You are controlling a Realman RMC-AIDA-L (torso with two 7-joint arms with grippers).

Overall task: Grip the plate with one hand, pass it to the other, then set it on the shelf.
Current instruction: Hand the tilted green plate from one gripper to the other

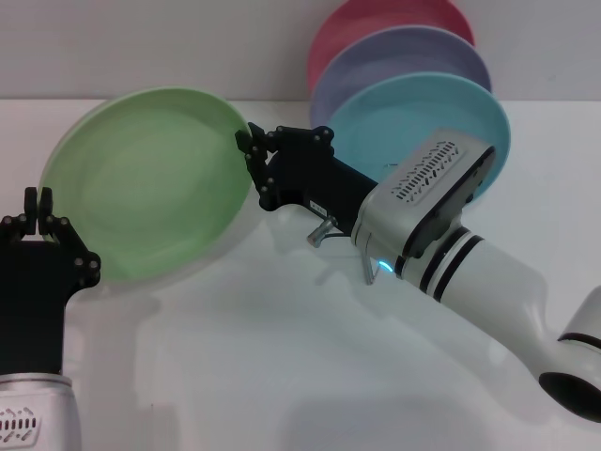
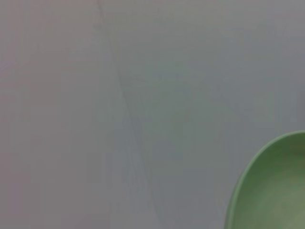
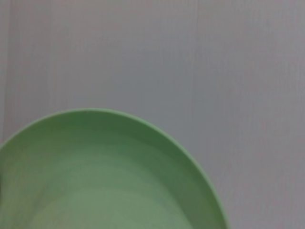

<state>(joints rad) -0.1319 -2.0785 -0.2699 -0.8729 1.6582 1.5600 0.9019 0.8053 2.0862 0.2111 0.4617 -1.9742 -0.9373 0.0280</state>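
Note:
The light green plate is held up off the white table, tilted with its face toward me. My right gripper is shut on its right rim. The plate fills the lower part of the right wrist view. My left gripper is at the plate's lower left rim with its fingers together, and the rim is between them. The left wrist view shows only a piece of the plate. The silver wire shelf is mostly hidden under my right arm, with only a few wires showing.
A turquoise plate, a lavender plate and a pink plate stand upright in the rack at the back right. The white table spreads in front. A pale wall is behind.

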